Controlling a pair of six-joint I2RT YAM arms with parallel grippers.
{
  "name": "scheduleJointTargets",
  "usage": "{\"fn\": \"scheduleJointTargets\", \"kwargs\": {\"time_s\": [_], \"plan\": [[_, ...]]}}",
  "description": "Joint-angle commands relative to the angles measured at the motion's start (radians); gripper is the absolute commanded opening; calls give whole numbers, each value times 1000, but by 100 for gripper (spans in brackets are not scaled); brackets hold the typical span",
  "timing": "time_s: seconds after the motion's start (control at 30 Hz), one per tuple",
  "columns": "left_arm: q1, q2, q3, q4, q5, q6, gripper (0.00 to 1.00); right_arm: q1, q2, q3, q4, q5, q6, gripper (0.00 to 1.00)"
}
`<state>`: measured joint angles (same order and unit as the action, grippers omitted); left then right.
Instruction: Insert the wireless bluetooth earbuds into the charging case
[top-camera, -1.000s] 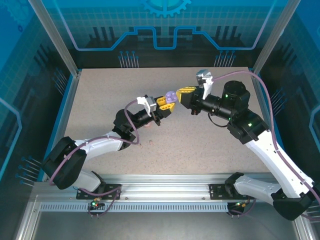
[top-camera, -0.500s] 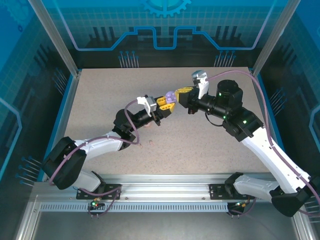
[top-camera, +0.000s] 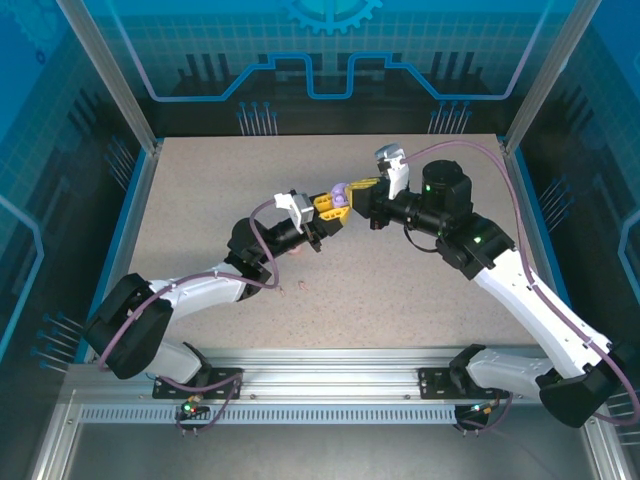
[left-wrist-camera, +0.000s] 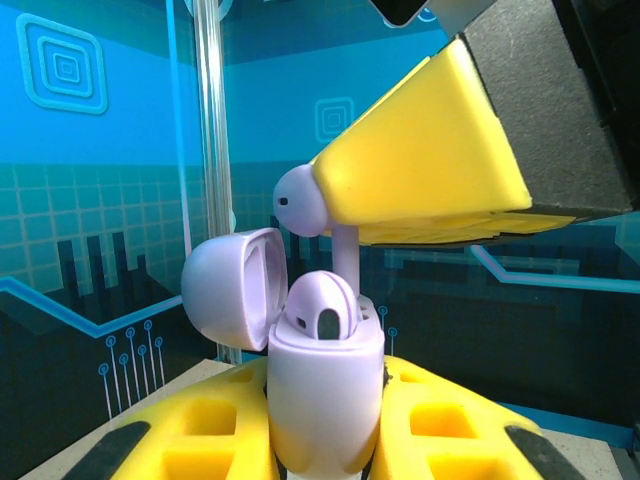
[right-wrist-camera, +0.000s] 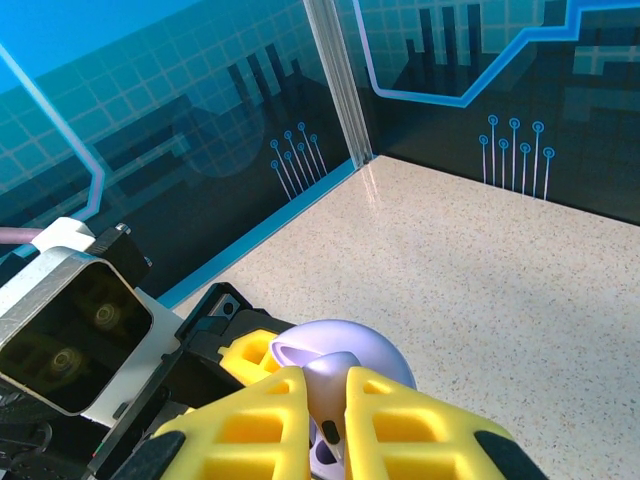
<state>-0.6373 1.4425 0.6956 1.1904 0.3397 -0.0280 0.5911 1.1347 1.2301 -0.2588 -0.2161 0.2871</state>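
- The purple earbud (left-wrist-camera: 298, 200) stands with its long axis upright: the rounded head is on top and turned to the left of the left wrist view, and the stem runs straight down toward the charging case (left-wrist-camera: 325, 395)
- The right end effector (right-wrist-camera: 325, 420) is clenched on this earbud, its yellow fingers (left-wrist-camera: 430, 150) pinching it just below the head, so the head juts out past the fingertips
- The stem's lower end passes behind a second earbud (left-wrist-camera: 320, 305) that sits in the case; whether it has reached its socket cannot be told
- The left end effector (left-wrist-camera: 325, 440) is clamped around the lower body of the case, holding it upright above the worktop (top-camera: 400, 280), with the lid (left-wrist-camera: 225, 300) swung open to the left
- From above, the two end effectors meet tip to tip over the middle of the worktop, left (top-camera: 328, 205) and right (top-camera: 362, 186), with the case a small purple spot between them
- The left wrist view gives the stem, the open case and the seated earbud
- The right wrist view has the lid's dome just beyond the yellow fingers, and the left arm's camera housing (right-wrist-camera: 70, 335)
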Motion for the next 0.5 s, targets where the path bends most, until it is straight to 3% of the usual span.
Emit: {"fn": "scheduleJointTargets", "kwargs": {"time_s": [0.0,0.47], "plan": [[-7,-25,35,24,23,-12,0,16,0,-14,19,9,4,13],[-9,-25,34,25,15,-9,0,16,3,-26,-12,5,-15,13]]}}
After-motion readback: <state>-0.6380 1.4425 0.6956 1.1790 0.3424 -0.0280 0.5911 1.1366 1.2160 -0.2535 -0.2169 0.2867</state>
